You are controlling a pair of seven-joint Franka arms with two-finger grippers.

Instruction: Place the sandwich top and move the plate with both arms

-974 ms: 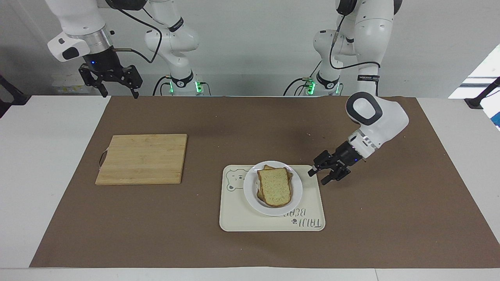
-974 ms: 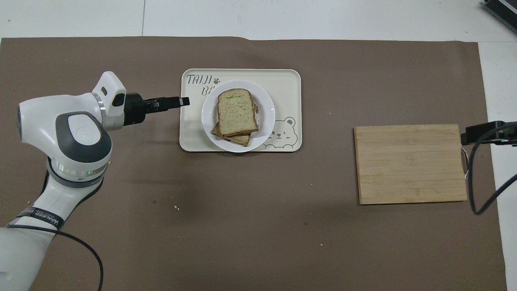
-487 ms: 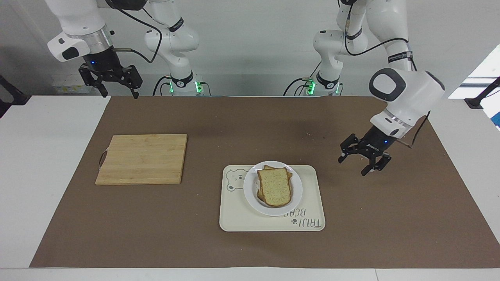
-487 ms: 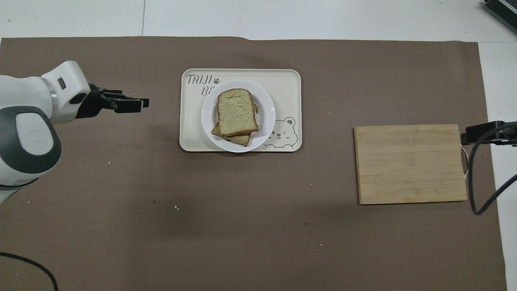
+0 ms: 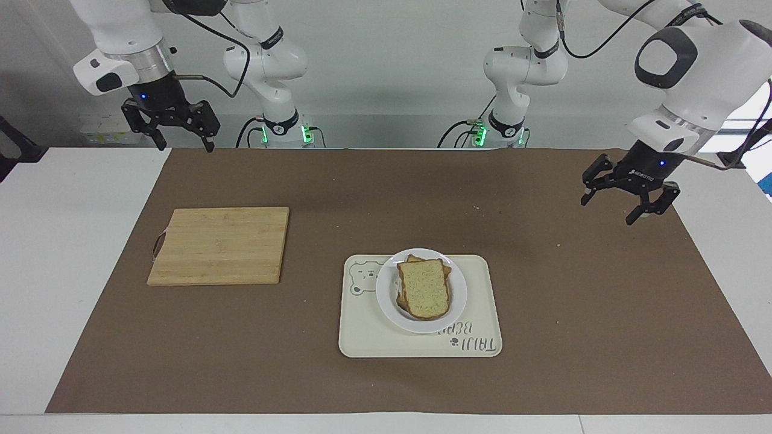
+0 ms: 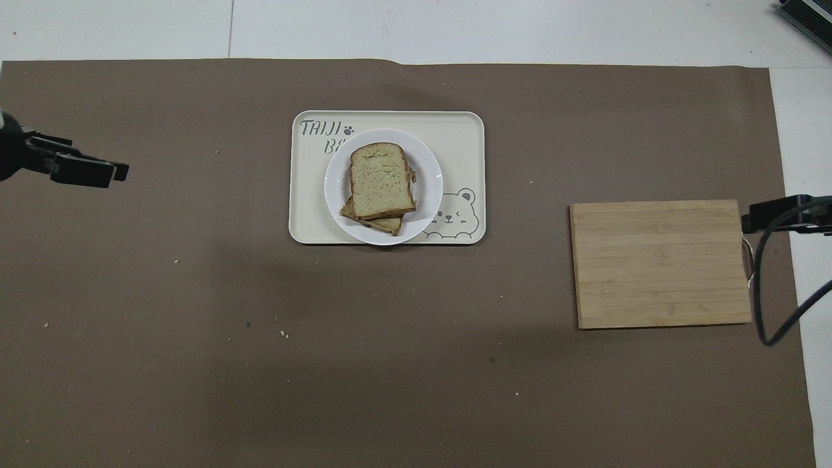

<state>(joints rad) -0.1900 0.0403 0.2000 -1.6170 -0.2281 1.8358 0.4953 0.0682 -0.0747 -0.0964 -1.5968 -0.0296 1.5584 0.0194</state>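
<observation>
Overhead view shows right claw [image 5: 181, 137] at right edge.

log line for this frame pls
top: on sandwich, on plate | plate: on tray | left gripper: open, raised over mat | right gripper: open, waiting

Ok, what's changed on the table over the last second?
The left gripper has pulled away from the tray's edge and risen, open and empty, toward its own end of the table. The sandwich top, plate, cutting board and waiting right gripper have not moved.
</observation>
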